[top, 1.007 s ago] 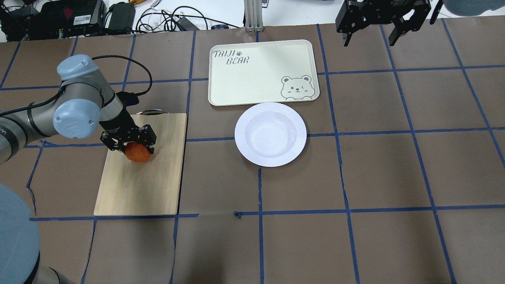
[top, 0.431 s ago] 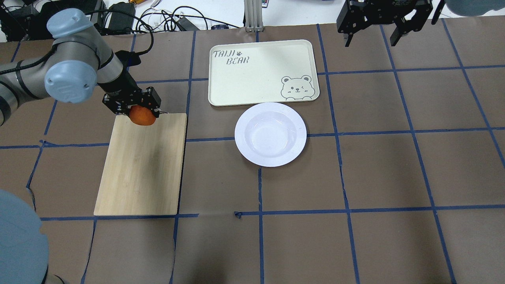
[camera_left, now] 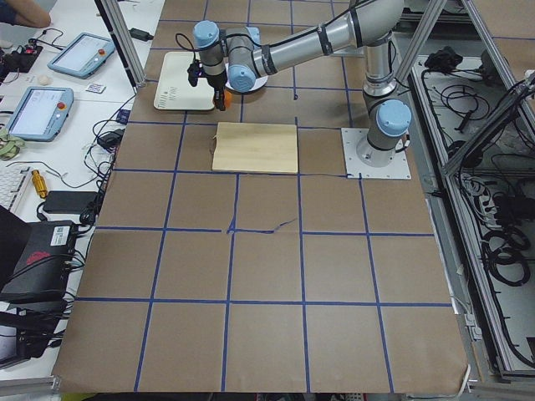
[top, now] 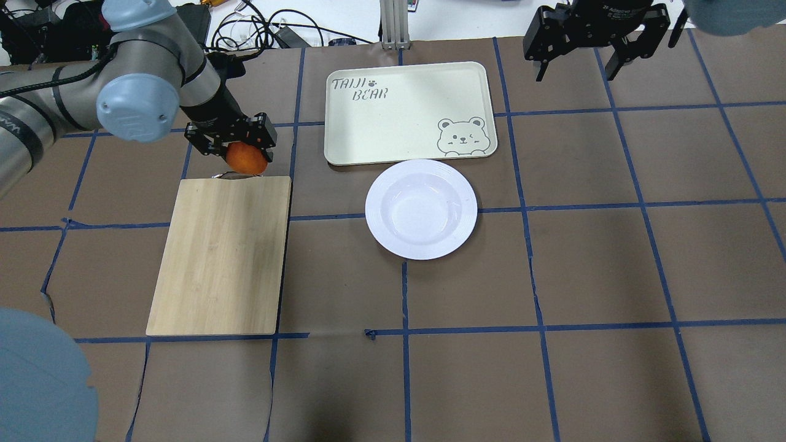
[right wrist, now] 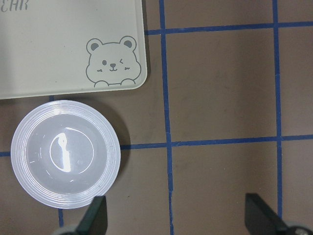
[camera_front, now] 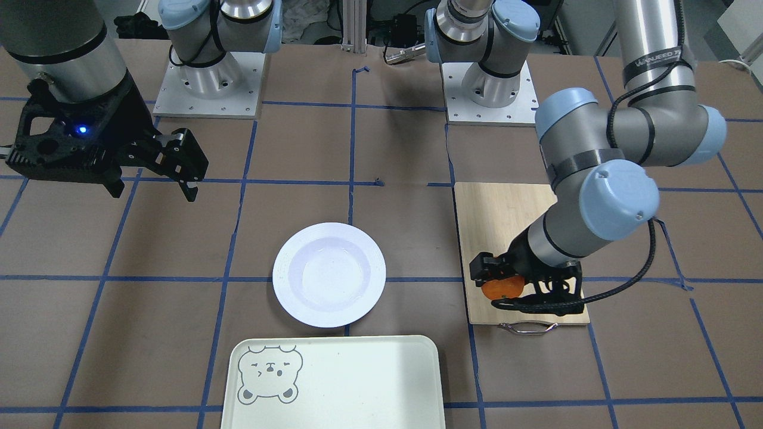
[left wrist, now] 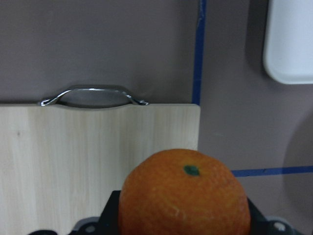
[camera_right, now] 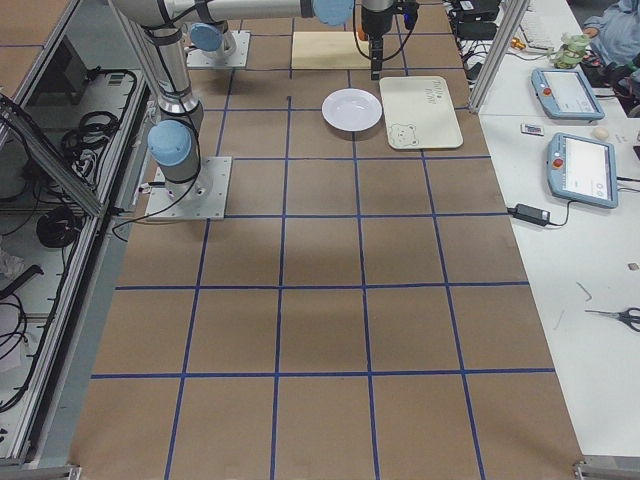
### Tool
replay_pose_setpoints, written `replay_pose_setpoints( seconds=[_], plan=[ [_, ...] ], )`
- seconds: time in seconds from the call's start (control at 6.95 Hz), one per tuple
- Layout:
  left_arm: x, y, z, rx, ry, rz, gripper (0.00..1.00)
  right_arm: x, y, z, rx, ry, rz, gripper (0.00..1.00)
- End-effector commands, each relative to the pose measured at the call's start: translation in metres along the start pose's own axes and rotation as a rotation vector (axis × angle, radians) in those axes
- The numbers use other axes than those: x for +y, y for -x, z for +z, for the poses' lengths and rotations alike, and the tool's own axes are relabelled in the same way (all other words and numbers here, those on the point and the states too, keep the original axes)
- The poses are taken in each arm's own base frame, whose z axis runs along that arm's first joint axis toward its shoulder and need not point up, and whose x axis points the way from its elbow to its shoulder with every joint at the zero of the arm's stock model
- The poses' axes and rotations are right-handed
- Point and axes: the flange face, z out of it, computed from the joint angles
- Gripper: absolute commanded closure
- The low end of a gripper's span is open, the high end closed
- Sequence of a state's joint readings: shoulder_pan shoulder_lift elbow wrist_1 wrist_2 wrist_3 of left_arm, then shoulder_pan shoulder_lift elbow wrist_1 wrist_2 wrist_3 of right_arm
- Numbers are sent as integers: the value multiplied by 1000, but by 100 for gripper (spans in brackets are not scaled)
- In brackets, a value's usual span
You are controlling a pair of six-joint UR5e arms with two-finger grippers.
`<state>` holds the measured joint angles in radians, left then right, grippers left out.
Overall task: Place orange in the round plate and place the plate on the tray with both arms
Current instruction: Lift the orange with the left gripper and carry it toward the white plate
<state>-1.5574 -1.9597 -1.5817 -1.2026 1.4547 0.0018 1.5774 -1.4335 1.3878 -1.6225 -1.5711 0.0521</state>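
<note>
My left gripper [top: 236,147] is shut on the orange [top: 246,159] and holds it in the air over the far end of the wooden board, left of the tray. The same orange [camera_front: 502,287] shows in the front view and fills the bottom of the left wrist view [left wrist: 185,194]. The white round plate [top: 421,209] lies bare on the table, touching the near edge of the cream tray [top: 408,112] with its bear drawing. High at the far right my right gripper [top: 576,64] hangs open, holding nothing; its wrist view looks down on the plate [right wrist: 65,152] and tray [right wrist: 68,46].
A wooden cutting board [top: 221,255] with a metal handle [left wrist: 93,95] lies at the left. Cables and electronics [top: 147,24] crowd the far table edge. Blue tape lines cross the brown table cover [top: 552,276].
My left gripper has lifted the orange off the board and carried it toward the far edge and to the right, nearer the tray. The right gripper has barely moved.
</note>
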Motion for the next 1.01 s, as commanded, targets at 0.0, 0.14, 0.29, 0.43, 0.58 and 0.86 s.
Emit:
replay_pose_setpoints(
  seconds=[0.0, 0.14, 0.29, 0.43, 0.58, 0.86],
  plan=[
    [4, -78, 32, 50, -36, -24, 100, 1, 0, 0, 4, 4, 2, 0],
    [5, -114, 49, 145, -54, -53, 100, 2, 0, -2, 1, 1, 2, 0],
    [8, -140, 67, 158, -67, -62, 100, 1, 0, -3, 10, -4, 1, 0],
    [10, -160, 79, 169, -90, -62, 100, -2, 1, 6, 9, 11, 1, 0],
    [19, -179, 90, 170, -74, -71, 100, 0, 1, 3, 2, 8, 1, 0],
    [28, -191, 105, 165, -45, -105, 93, 1, -2, -1, 28, -1, -18, 0]
  ],
)
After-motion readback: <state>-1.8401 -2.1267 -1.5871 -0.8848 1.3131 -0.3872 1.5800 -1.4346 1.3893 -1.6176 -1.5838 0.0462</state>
